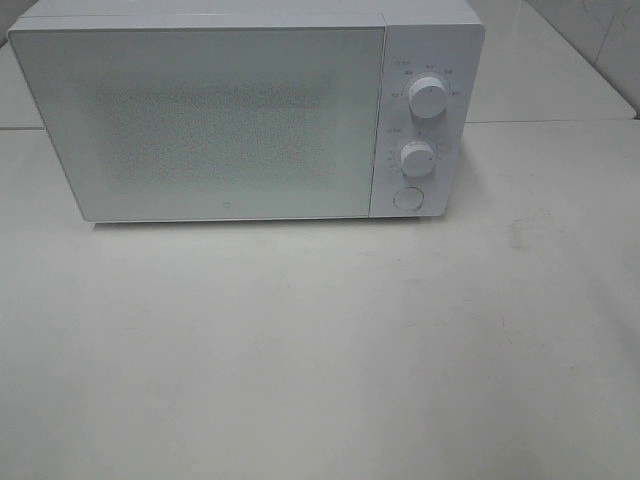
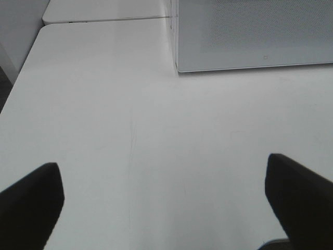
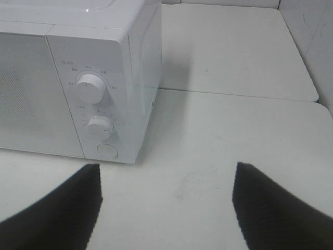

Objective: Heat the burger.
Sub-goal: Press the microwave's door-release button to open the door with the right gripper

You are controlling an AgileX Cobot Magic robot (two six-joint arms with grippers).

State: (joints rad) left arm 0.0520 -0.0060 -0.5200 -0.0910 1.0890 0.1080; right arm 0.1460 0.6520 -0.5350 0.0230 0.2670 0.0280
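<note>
white microwave (image 1: 245,110) (door (image 1: 200,130) shut) stands on table (image 1: 300,350).

1. A white microwave (image 1: 240,110) stands at the far side of a white table (image 1: 320,350), its door (image 1: 200,125) shut.
2. On its right panel, an upper knob (image 1: 428,90) sits above a lower knob (image 1: 417,158), with a round button (image 1: 407,198) below both.
3. A seam (image 1: 550,122) crosses the tabletop at far right.

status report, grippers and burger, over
Left gripper open, empty. Right gripper open, empty. Burger not in view. Microwave door shut.
</note>
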